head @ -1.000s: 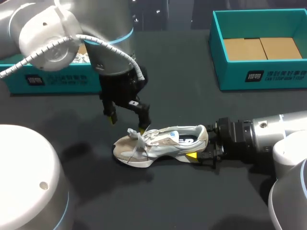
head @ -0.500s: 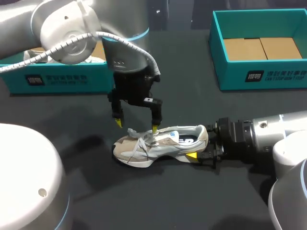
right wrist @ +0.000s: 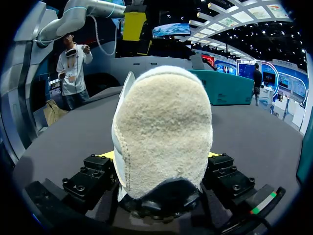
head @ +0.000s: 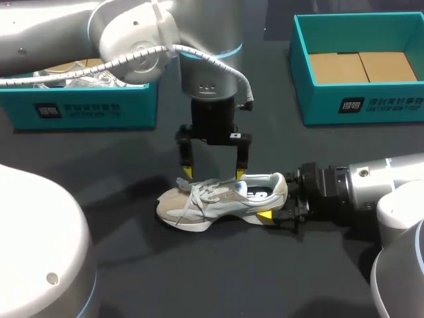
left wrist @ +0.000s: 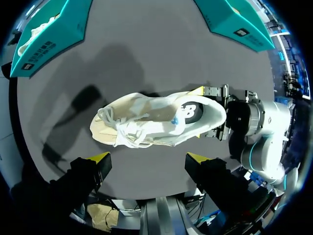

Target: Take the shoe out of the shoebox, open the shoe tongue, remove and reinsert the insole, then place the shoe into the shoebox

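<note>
A beige and white sneaker stands upright on the dark table, toe to the left, its laces loose. My right gripper is shut on the heel; in the right wrist view its fingers press the heel from both sides. My left gripper hangs open just above the laces and tongue, its yellow tips spread along the shoe's length. In the left wrist view the shoe lies ahead of the open left gripper, and my right gripper holds its heel.
A teal shoebox with a cardboard floor stands at the back right. A second teal box holding crumpled paper stands at the back left. Bare dark tabletop lies in front of the shoe.
My left arm has moved right, from over the toe to over the laces, and turned its wrist so the fingers line up along the shoe's length. The shoe and right arm have stayed still.
</note>
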`<action>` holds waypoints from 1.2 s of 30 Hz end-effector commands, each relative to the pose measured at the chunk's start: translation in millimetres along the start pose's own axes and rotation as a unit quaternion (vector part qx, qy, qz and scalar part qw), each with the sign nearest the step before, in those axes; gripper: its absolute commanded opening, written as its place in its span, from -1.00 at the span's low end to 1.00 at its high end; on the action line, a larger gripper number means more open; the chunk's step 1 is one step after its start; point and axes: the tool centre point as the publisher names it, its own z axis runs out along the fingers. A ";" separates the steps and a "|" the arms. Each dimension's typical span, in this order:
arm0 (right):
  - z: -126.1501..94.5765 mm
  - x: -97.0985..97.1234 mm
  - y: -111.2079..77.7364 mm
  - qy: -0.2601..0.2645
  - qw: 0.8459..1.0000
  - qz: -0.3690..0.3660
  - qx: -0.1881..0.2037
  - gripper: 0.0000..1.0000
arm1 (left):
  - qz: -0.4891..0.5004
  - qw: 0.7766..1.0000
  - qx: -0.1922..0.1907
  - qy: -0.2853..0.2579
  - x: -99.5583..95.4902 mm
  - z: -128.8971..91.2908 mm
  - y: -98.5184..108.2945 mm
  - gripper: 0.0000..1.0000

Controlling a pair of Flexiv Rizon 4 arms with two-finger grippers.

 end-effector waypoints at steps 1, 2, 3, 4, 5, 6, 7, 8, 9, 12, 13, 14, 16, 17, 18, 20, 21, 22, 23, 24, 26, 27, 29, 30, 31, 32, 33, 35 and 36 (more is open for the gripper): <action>-0.6 -0.1 -1.2 0.000 1.000 0.000 0.002 -1.00 | 0.000 1.000 -0.004 -0.007 5.5 1.0 -3.4 1.00; -0.6 -0.1 -1.2 0.000 1.000 0.000 0.002 -1.00 | 0.000 1.000 -0.004 -0.007 5.5 1.0 -3.4 1.00; -0.6 -0.1 -1.2 0.000 1.000 0.000 0.002 -1.00 | 0.000 1.000 -0.004 -0.007 5.5 1.0 -3.4 1.00; -0.6 -0.1 -1.2 0.000 1.000 0.000 0.002 -1.00 | 0.000 1.000 -0.004 -0.007 5.5 1.0 -3.4 1.00; -0.6 -0.1 -1.2 0.000 1.000 0.000 0.002 -1.00 | 0.000 1.000 -0.004 -0.007 5.5 1.0 -3.4 1.00; -0.6 -0.1 -1.2 0.000 1.000 0.000 0.002 -1.00 | 0.000 1.000 -0.004 -0.007 5.5 1.0 -3.4 1.00; -0.6 -0.1 -1.2 0.000 1.000 0.000 0.002 -1.00 | -0.004 1.000 -0.004 -0.011 7.5 1.8 -4.0 1.00; -0.6 -0.1 -1.2 0.000 1.000 0.000 0.002 -1.00 | -0.009 1.000 0.001 -0.016 10.2 2.8 -3.4 1.00; -0.6 -0.1 -1.2 0.000 1.000 0.000 0.002 -1.00 | -0.012 1.000 0.001 -0.019 11.7 3.3 -3.2 1.00; -0.6 -0.1 -1.2 0.000 1.000 0.000 0.002 -1.00 | -0.017 0.999 0.014 -0.039 22.0 7.3 -0.5 1.00; -0.6 -0.1 -1.2 0.000 1.000 0.000 0.002 -1.00 | -0.019 0.999 0.015 -0.042 24.8 8.7 -0.7 1.00; -0.6 -0.1 -1.2 0.000 1.000 0.000 0.002 -1.00 | -0.022 0.999 0.013 -0.047 27.4 10.0 -1.0 1.00; -0.6 -0.1 -1.2 0.000 1.000 0.000 0.002 -1.00 | -0.034 0.998 0.012 -0.056 32.1 13.2 -3.2 1.00; -0.6 -0.1 -1.2 0.000 1.000 0.000 0.002 -1.00 | -0.037 0.997 0.013 -0.061 34.2 15.1 -3.9 1.00; -0.6 -0.1 -1.2 0.000 1.000 0.000 0.002 -1.00 | -0.042 0.997 0.010 -0.065 36.0 16.7 -4.8 1.00; -0.6 -0.1 -1.2 0.000 1.000 0.000 0.002 -1.00 | -0.053 0.996 0.011 -0.073 39.0 19.8 -6.6 1.00; -0.6 -0.1 -1.2 0.000 1.000 0.000 0.002 -1.00 | -0.057 0.995 0.012 -0.076 40.2 21.6 -7.7 1.00; -0.6 -0.1 -1.2 0.000 1.000 0.000 0.002 -1.00 | -0.060 0.995 0.013 -0.077 41.1 23.1 -8.6 1.00; -0.6 -0.1 -1.2 0.000 1.000 0.000 0.002 -1.00 | -0.063 0.995 0.017 -0.081 41.7 25.2 -9.6 1.00; -0.6 -0.1 -1.2 0.000 1.000 0.000 0.002 -1.00 | -0.065 0.994 0.017 -0.084 42.3 27.4 -10.7 1.00; -0.6 -0.1 -1.2 0.000 1.000 0.000 0.002 -1.00 | -0.072 0.993 0.025 -0.091 42.9 32.1 -12.9 0.91; -0.6 -0.1 -1.2 0.000 1.000 0.000 0.002 -1.00 | -0.073 0.993 0.022 -0.093 43.3 34.1 -14.1 0.83; -0.6 -0.1 -1.2 0.000 1.000 0.000 0.002 -1.00 | -0.080 0.991 0.030 -0.099 43.8 37.8 -16.5 0.85; -0.6 -0.1 -1.2 0.000 1.000 0.000 0.002 -1.00 | -0.081 0.991 0.028 -0.100 43.8 39.5 -17.5 0.87; -0.6 -0.1 -1.2 0.000 1.000 0.000 0.002 -1.00 | -0.083 0.991 0.026 -0.102 43.7 40.9 -18.3 0.88; -0.6 -0.1 -1.2 0.000 1.000 0.000 0.002 -1.00 | -0.084 0.991 0.027 -0.105 43.8 42.6 -18.8 0.89; -0.6 -0.1 -1.2 0.000 1.000 0.000 0.002 -1.00 | -0.085 0.990 0.028 -0.107 43.9 43.8 -19.1 0.90; -0.6 -0.1 -1.2 0.000 1.000 0.000 0.002 -1.00 | -0.088 0.989 0.027 -0.112 44.6 47.2 -20.4 0.91; -0.6 -0.1 -1.2 0.000 1.000 0.000 0.002 -1.00 | -0.091 0.989 0.030 -0.116 44.9 48.5 -21.0 0.88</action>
